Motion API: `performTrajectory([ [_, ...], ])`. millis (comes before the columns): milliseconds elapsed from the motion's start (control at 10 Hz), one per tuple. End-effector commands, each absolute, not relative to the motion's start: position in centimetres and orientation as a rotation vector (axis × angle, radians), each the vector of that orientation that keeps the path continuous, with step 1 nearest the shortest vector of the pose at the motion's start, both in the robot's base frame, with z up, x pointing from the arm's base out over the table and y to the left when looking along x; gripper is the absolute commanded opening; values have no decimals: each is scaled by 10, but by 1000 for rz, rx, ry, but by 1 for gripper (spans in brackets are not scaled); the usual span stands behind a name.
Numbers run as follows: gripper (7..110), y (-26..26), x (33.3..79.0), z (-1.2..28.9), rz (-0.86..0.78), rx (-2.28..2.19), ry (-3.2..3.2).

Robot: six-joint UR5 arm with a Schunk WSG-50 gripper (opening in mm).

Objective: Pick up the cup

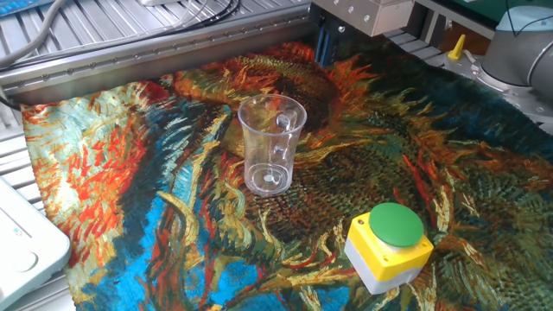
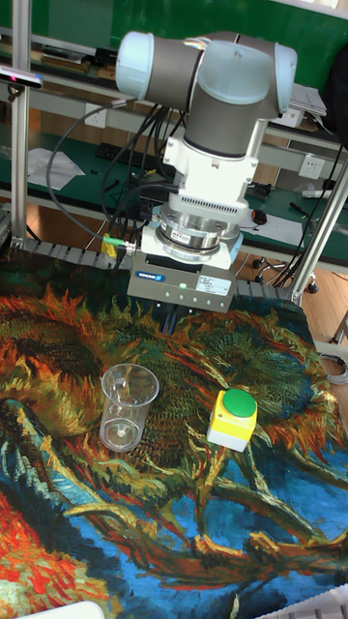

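Observation:
The cup [image 1: 270, 142] is clear plastic with a side handle and stands upright on the painted cloth, left of the middle. In the tall fixed view the cup [image 2: 127, 406] sits in front of and to the left of the arm. My gripper [image 1: 327, 45] hangs at the cloth's far edge, behind and to the right of the cup, well apart from it. Only its dark blue fingers [image 1: 323, 52] show below the pale body. In the tall view the gripper [image 2: 170, 317] is a short dark stub under the grey body. The frames do not show the gap between the fingers, and nothing is held.
A yellow box with a green button [image 1: 389, 244] stands on the cloth at the front right, also seen as the button box [image 2: 233, 419]. The sunflower cloth [image 1: 104, 173] covers the table. A metal rail [image 1: 130, 60] runs along the back. A white device [image 1: 26, 246] lies at the left edge.

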State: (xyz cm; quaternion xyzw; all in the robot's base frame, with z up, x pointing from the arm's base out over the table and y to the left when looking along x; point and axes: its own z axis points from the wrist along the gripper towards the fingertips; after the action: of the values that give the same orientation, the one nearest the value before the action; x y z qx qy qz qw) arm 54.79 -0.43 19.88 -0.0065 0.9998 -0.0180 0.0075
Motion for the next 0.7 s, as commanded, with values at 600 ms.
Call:
performTrajectory([
  [600, 7, 3, 550, 202, -15, 8, 3117],
])
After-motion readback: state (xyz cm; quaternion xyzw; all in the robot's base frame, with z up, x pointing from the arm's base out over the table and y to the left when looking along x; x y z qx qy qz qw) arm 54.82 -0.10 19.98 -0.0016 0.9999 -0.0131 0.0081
